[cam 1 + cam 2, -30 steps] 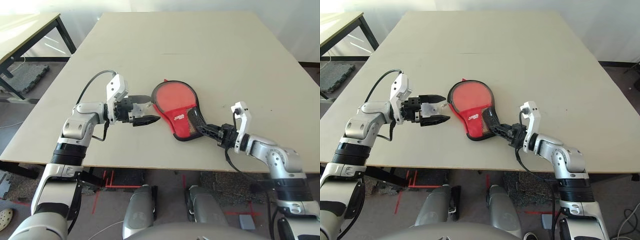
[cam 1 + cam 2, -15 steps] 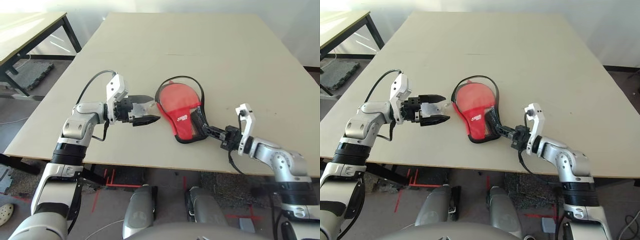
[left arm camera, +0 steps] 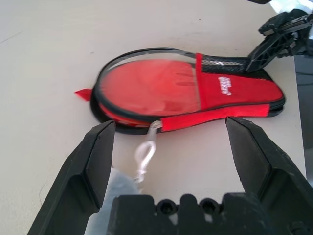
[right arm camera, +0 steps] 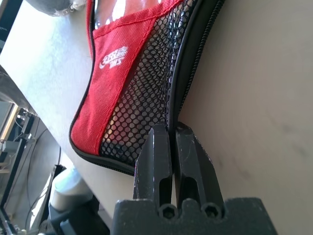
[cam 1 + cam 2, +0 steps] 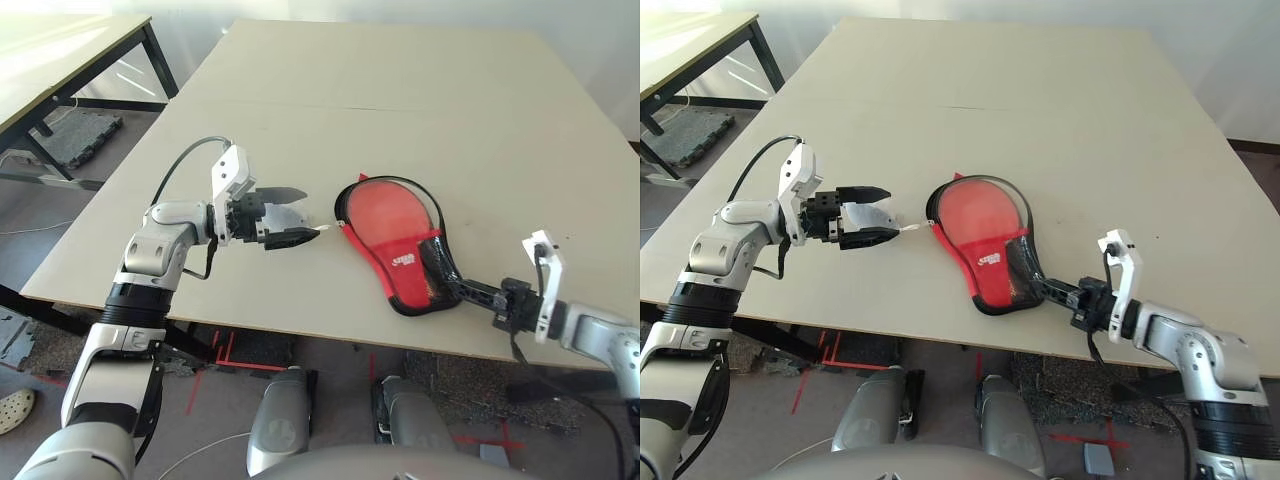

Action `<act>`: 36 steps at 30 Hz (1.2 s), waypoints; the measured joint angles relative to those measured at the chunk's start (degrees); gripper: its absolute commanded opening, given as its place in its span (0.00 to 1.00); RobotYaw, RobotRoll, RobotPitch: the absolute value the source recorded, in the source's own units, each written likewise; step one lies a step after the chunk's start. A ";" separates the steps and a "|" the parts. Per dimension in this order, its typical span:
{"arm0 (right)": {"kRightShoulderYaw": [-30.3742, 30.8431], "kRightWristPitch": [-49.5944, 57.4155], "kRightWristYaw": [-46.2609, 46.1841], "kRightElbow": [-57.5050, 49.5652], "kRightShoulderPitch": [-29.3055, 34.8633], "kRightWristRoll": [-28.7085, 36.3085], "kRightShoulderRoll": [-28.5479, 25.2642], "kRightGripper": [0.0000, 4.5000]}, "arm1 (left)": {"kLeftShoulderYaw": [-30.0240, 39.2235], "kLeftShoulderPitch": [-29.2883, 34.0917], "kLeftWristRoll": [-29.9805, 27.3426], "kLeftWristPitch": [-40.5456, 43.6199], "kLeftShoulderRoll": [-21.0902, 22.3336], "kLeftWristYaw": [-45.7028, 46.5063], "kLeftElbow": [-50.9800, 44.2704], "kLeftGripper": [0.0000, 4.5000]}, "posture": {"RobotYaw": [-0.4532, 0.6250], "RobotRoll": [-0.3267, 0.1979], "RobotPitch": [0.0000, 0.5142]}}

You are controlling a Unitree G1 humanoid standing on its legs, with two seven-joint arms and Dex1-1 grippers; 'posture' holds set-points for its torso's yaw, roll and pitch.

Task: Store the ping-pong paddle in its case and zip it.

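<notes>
presently, the right gripper (image 4: 172, 128) pinches the edge of the case (image 3: 234, 93), likely to steady it. the left gripper (image 3: 171, 125) is spread, the zipper pull (image 3: 154, 125) ahead of its fingers, the paddle (image 3: 151, 88) inside the case.

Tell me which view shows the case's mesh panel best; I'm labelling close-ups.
The right wrist view: the mesh panel is large there, its holes distinct. Both eye views show it small beside the right gripper; the left wrist view shows it at a slant.
</notes>
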 measured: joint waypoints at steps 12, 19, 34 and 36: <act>-2.99 1.80 3.78 -2.38 8.40 2.50 -5.11 0.00 | -0.02 -0.81 -2.21 3.99 -0.02 -0.16 -3.57 1.00 | 0.48 0.62 0.19; -2.75 0.35 7.17 -1.83 11.23 1.14 -9.75 0.06 | -0.02 -1.21 -2.87 5.16 0.03 -0.16 -4.98 1.00 | 0.48 0.62 0.18; -10.55 -12.10 9.04 3.54 -4.77 -6.21 -17.38 0.99 | 0.70 -0.92 -4.25 6.84 2.94 -0.18 -7.60 1.00 | 0.48 0.62 0.15; -6.08 -14.77 7.76 1.65 -9.04 -8.54 -14.92 0.99 | 0.91 -0.59 -4.31 6.96 3.26 0.10 -7.75 1.00 | 0.50 0.62 0.15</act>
